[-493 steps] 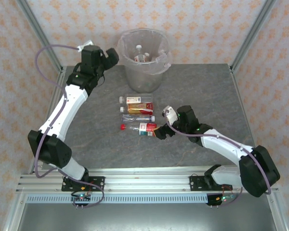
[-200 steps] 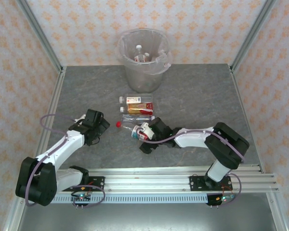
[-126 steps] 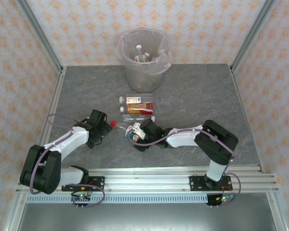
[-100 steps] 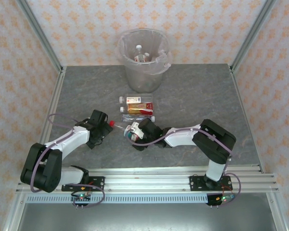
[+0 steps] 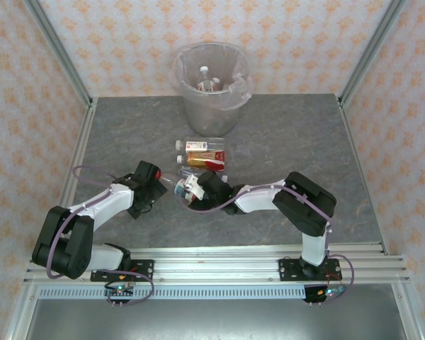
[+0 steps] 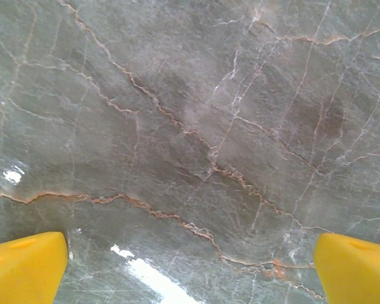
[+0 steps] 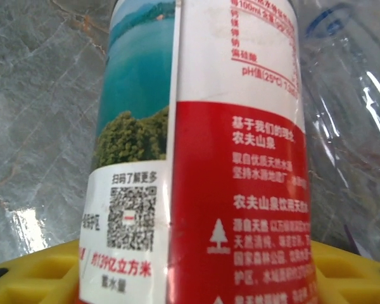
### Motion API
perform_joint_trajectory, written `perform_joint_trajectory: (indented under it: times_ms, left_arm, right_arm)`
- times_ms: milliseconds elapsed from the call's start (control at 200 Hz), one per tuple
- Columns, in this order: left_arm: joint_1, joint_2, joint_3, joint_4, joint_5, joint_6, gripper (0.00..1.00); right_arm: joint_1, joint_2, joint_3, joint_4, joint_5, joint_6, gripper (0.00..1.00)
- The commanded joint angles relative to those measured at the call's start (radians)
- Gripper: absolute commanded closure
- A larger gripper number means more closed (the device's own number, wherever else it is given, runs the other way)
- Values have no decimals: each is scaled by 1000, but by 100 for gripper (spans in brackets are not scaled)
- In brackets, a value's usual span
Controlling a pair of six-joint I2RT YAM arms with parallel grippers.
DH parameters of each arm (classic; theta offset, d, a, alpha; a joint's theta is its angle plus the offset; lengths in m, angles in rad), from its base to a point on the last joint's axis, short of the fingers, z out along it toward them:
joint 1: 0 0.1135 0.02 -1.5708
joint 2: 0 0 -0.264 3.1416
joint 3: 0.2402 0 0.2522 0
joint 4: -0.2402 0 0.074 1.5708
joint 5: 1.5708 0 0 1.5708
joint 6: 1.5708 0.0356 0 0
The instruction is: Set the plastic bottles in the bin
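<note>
Bottle [image 7: 234,158] – red-and-white-labelled, probably light, thin-walled and slick – sits just beside the other bottles [image 5: 202,154], well short of the bin [image 5: 211,106], clenched mid-label by the right gripper [image 5: 193,190], a sound hold if gentle; left gripper [image 6: 190,266] gapes empty.

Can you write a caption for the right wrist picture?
The right gripper grips a clear plastic bottle with a red-and-white label.

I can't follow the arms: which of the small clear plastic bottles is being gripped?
The clear plastic bottle with the red-and-white label, clamped in the right gripper; the white-capped bottles beyond it, toward the round grey bin, lie free.
</note>
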Motion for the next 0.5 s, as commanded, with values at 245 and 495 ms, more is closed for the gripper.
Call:
perform_joint_trajectory:
  times_ms: [245, 495]
  left_arm:
    - [-1, -164, 33, -97, -162, -22, 0]
    - [36, -346, 1, -158, -314, -75, 0]
  right_arm:
    - [-1, -93, -54, -27, 20, -5, 56]
    - [0, -194, -93, -27, 60, -7, 58]
